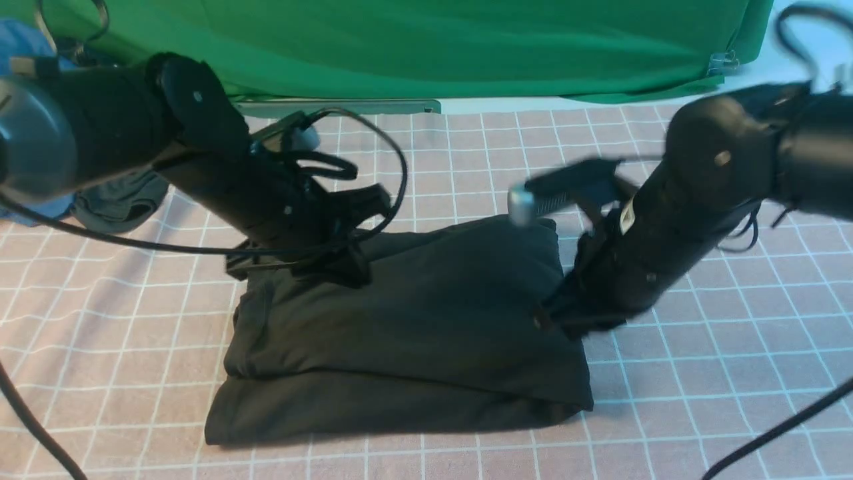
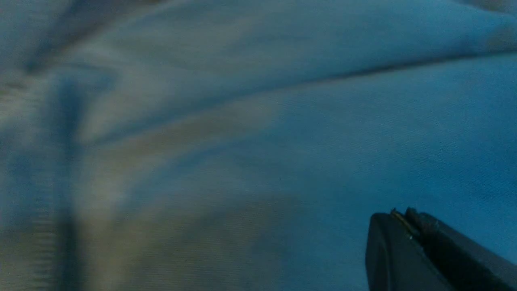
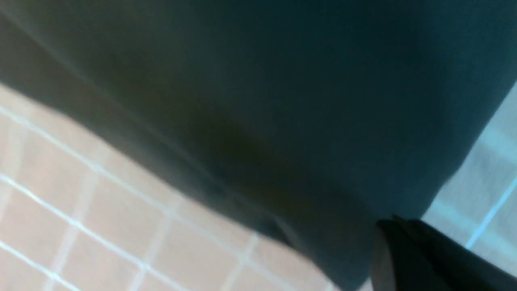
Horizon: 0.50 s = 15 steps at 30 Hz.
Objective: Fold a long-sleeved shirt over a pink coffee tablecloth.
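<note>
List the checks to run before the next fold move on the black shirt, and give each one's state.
1. Left tool shut: ok.
2. Right tool shut: ok.
3. Fabric caught in either tool: cannot tell; both tips sit at the long-sleeved shirt.
4. Shirt wholly on the pink coffee tablecloth: ok.
5. Layers flush along the near edge: not ok; the lower layer sticks out.
6. Dark grey garment apart from the shirt: ok.
</note>
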Motion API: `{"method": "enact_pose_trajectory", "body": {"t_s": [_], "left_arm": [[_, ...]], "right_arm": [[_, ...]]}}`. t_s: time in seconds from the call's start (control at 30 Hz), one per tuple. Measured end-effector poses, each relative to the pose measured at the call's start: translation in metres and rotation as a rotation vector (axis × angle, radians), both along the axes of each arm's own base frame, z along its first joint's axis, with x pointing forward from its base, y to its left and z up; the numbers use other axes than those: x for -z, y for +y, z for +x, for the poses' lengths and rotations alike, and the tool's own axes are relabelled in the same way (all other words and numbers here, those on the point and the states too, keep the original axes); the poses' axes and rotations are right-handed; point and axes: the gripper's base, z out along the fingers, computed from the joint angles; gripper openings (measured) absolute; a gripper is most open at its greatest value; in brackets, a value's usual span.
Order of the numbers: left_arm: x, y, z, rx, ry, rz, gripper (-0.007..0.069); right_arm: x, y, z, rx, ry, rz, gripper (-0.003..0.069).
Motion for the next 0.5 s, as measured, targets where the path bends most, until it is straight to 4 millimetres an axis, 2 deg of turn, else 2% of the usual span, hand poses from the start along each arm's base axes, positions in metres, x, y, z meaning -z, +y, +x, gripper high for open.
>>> {"method": "enact_pose_trajectory", "body": {"t_s": [0.13,0.2,0.4,0.5], "left_arm": [[0.01,-0.018,-0.008,0.09,0.051,0.024,0.0011],[0.023,-0.027,-0.013,0.13,0.102,0.091,0.0011],[0.046,-0.025,-0.025,0.082,0.204,0.126,0.0011],[0.049,-0.024,-0.029,0.088,0.227,0.129,0.0012]], "right_arm": [[-0.004,0.0,0.001,-0.012,-0.024,0.013,0.0037],[-0.004,0.0,0.001,-0.013,-0.025,0.013,0.0037],[-0.004,-0.006,0.004,0.006,-0.024,0.013,0.0037],[-0.004,-0.006,0.004,0.006,-0.023,0.014,0.0037]]}}
